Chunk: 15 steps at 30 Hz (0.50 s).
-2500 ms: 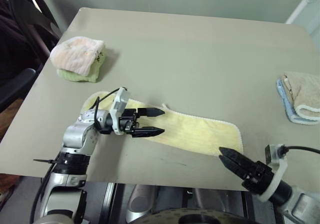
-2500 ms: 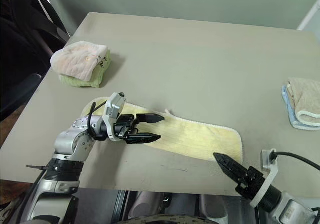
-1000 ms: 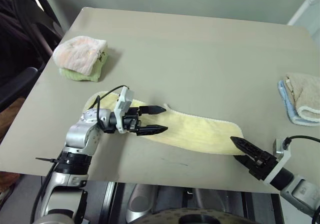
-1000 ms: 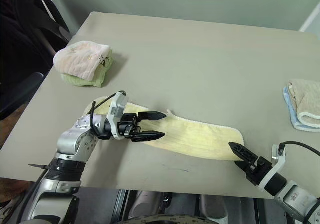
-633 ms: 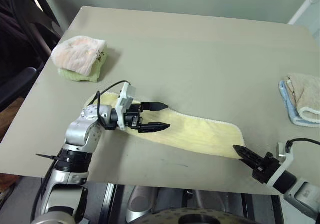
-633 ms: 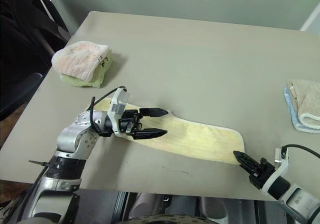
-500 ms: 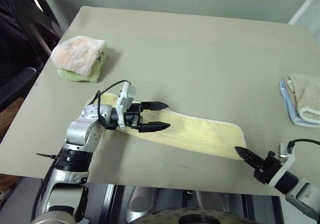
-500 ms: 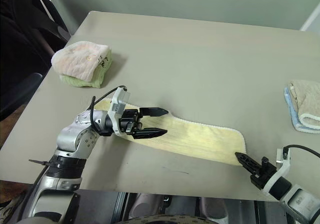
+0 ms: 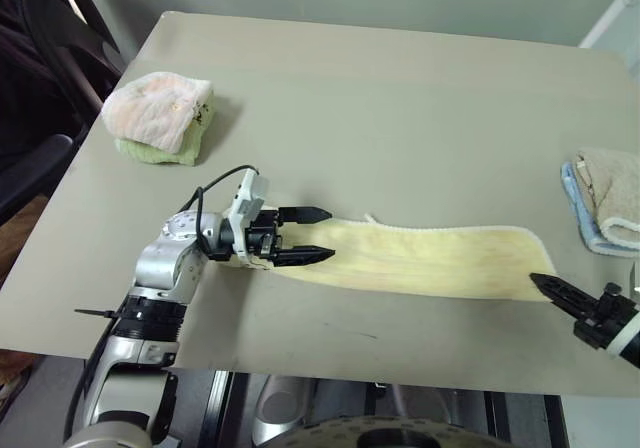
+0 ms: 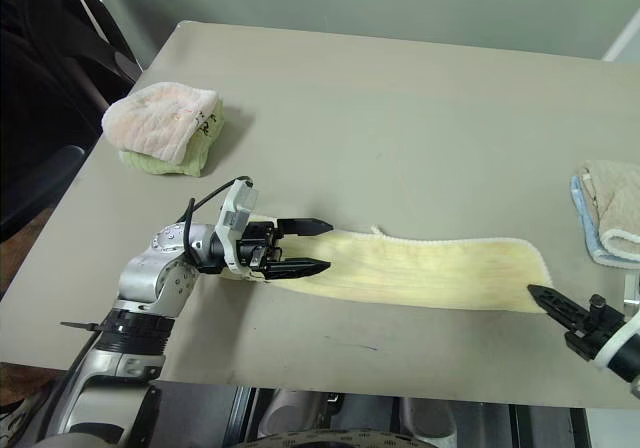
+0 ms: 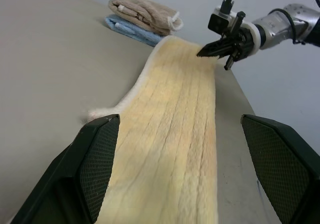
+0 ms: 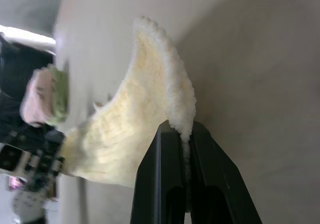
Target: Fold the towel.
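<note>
The towel [image 9: 430,258], pale yellow with whitish edges, lies stretched in a long strip along the table's near side. My left gripper [image 9: 328,234] is open at the towel's left end, pointing along it to the right. In the left wrist view the towel [image 11: 175,134] runs out between the two spread fingers [image 11: 95,164]. My right gripper [image 9: 537,281] is shut on the towel's right end, at its near corner. The right wrist view shows the fingers [image 12: 167,149] pinching the fluffy edge of the towel [image 12: 135,124].
A pink-and-white folded towel over a green one [image 9: 160,113] sits at the far left of the table [image 9: 400,98]. A beige folded towel on blue cloth [image 9: 605,203] lies at the right edge. A black chair [image 9: 40,28] stands past the table's left side.
My right gripper has shut on the towel's right end and drawn it to the right, pulling the towel out long and straight. The left gripper has stayed in place, open.
</note>
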Available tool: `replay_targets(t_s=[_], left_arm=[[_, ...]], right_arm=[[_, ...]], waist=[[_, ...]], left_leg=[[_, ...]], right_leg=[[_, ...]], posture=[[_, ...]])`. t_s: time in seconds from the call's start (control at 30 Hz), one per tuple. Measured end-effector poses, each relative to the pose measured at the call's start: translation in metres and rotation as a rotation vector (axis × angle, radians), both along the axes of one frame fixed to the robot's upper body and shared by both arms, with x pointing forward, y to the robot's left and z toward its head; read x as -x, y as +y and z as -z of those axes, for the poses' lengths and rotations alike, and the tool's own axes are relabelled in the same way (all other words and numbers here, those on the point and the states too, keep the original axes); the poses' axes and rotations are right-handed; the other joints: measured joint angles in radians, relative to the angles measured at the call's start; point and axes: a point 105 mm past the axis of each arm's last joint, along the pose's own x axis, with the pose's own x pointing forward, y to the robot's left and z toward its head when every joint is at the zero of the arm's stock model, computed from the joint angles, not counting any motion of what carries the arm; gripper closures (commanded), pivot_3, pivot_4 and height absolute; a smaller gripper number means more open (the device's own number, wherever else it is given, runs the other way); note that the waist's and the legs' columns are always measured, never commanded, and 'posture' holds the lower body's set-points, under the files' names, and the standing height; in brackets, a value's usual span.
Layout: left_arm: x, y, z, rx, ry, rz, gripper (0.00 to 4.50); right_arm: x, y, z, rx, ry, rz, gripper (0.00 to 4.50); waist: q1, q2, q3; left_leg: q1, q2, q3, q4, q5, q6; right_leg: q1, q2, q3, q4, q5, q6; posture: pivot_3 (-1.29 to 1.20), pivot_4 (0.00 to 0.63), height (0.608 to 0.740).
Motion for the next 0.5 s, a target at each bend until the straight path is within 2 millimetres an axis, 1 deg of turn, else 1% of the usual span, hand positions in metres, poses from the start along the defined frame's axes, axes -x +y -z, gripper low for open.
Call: replay_targets(t_s=[0.07,0.13,0.23,0.37,0.5], left_arm=[[0.0,0.0,0.0,0.001,-0.003,0.001,0.29],[0.0,0.0,0.0,0.001,-0.006,0.002,0.29],[0.0,0.0,0.001,0.002,-0.007,0.0,0.29],[-0.001,0.001,0.002,0.0,-0.002,-0.006,0.29],[-0.003,0.001,0.001,-0.006,-0.009,-0.011,0.29]], right_arm=[[0.002,0.003,0.0,0.042,0.006,-0.051,4.47],[0.002,0.01,-0.002,0.062,-0.007,-0.102,4.47],[-0.002,0.032,-0.015,0.116,-0.084,-0.221,4.47],[-0.001,0.062,-0.031,0.197,-0.186,-0.382,4.47],[-0.003,0.077,-0.045,0.226,-0.275,-0.453,4.47]], waist=[[0.0,0.0,0.0],[0.0,0.0,0.0],[-0.001,0.001,0.0],[-0.002,0.001,0.0],[0.001,0.001,0.0]], left_leg=[[0.0,0.0,0.0,0.0,0.0,0.0],[0.0,0.0,0.0,0.0,0.0,0.0],[0.001,0.0,0.0,0.0,0.001,0.002],[0.001,0.0,0.0,0.0,0.002,0.006],[0.001,0.0,0.0,0.0,0.004,0.008]], right_leg=[[0.0,0.0,-0.001,0.0,0.0,-0.001],[0.0,0.0,-0.001,0.001,0.0,-0.001],[0.0,0.0,-0.001,0.001,0.0,0.0],[0.0,0.0,-0.001,0.001,0.0,-0.001],[0.0,0.0,0.0,0.001,0.001,-0.001]], posture=[[0.0,0.15,0.733],[0.0,0.15,0.733],[0.0,0.15,0.733],[0.0,0.15,0.733],[0.0,0.15,0.733]])
